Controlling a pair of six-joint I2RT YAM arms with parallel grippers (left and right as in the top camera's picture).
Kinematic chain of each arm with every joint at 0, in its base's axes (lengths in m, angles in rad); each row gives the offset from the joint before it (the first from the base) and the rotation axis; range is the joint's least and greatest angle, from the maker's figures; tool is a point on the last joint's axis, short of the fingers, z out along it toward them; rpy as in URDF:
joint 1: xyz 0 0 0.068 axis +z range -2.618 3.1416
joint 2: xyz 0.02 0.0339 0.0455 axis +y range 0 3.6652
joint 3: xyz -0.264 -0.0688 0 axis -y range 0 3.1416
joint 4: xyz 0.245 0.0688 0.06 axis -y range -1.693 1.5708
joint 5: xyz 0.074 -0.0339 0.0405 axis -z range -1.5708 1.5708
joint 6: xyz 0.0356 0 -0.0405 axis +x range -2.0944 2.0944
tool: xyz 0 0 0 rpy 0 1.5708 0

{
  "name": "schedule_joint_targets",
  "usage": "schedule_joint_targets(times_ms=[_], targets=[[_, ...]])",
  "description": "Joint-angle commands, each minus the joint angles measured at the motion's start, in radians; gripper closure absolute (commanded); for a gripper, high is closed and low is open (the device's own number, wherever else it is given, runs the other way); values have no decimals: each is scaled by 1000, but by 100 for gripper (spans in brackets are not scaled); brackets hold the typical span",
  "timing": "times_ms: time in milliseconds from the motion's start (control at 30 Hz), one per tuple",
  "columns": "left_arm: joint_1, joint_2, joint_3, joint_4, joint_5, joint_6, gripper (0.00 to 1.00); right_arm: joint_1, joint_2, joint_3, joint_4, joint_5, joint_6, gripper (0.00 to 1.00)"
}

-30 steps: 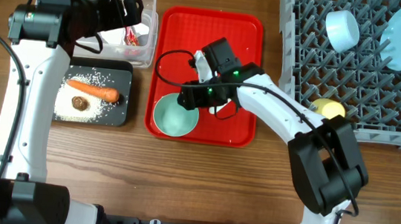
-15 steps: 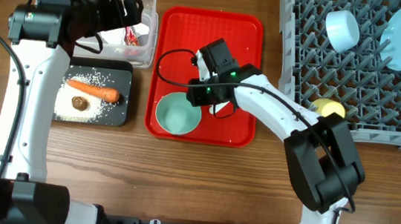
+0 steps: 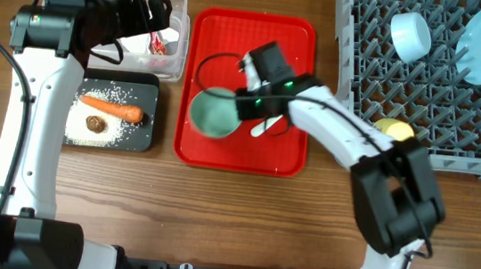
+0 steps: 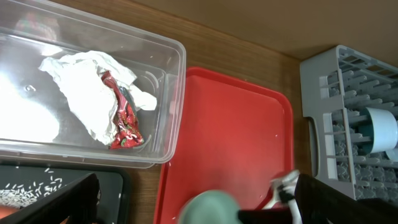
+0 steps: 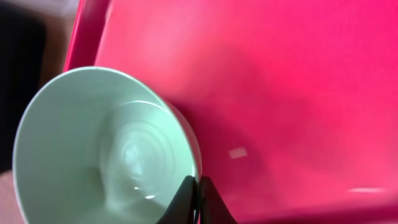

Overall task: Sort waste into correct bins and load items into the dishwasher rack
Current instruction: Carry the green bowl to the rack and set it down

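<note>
One red wrapper (image 4: 124, 119) in clear tub (image 4: 175, 102); print illegible.

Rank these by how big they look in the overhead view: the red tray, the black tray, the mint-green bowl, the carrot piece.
1. red tray, clearly the largest
2. black tray
3. mint-green bowl
4. carrot piece, longer than the bowl is wide but much thinner, so smallest in area

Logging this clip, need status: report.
Right hand shut on green bowl's rim, over red tray. Left hand open above clear tub. White spoon beside bowl.
</note>
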Motion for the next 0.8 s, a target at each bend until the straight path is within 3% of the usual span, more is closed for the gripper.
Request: schedule_joint_targets(times_ms=[0, 333, 467, 533, 767], targets=[[6, 6, 2, 2, -2, 4, 0, -108, -144, 76, 5, 175, -59, 96], [6, 6, 2, 2, -2, 3, 0, -384, -354, 80, -28, 652, -115, 96], [6, 6, 2, 2, -2, 3, 0, -450, -352, 80, -9, 1117, -233, 96], [6, 6, 2, 2, -2, 3, 0, -475, -352, 80, -10, 1204, -243, 96], [6, 6, 2, 2, -2, 3, 0, -583, -328, 77, -1, 1213, -241, 96]])
